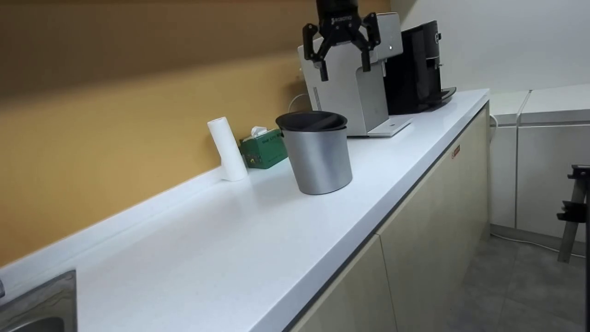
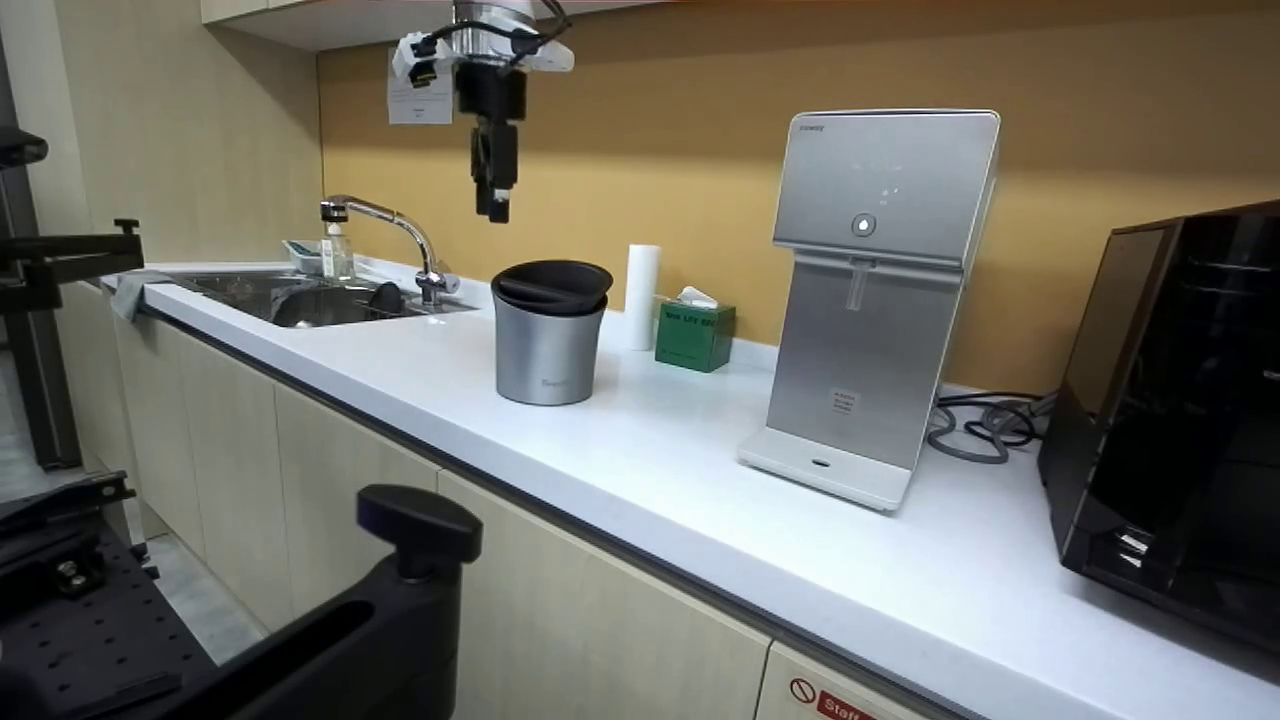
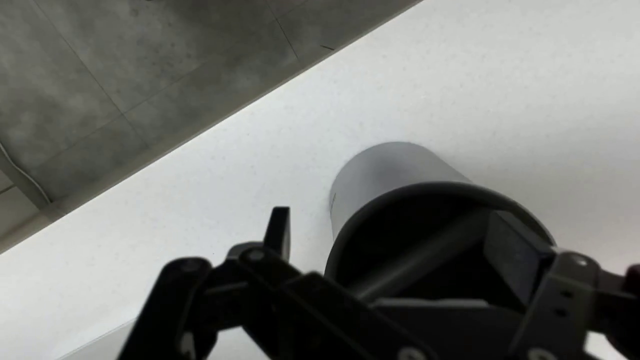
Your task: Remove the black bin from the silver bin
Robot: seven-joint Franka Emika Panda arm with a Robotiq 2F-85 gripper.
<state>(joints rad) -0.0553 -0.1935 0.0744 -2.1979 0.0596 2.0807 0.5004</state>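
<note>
Beneath the silver bin (image 2: 543,355) runs a white counter (image 1: 203,244); near that bin stands a grey dispenser (image 2: 865,350). The black bin (image 1: 303,121) sits inside the silver bin, mouth up, long axis near upright. The gripper (image 1: 345,73) hangs higher, its 2 fingers wide apart. Also near the silver bin: green tissue box (image 2: 692,337), paper roll (image 2: 640,300).

You have one silver bin (image 2: 546,355), one black bin (image 2: 560,273) inside it, one gripper (image 1: 345,72) above it, one paper towel roll (image 2: 642,300), one tissue box (image 2: 694,335), one water dispenser (image 2: 865,330), one coffee machine (image 1: 406,74), one sink (image 1: 55,295), one faucet (image 2: 432,285)
</note>
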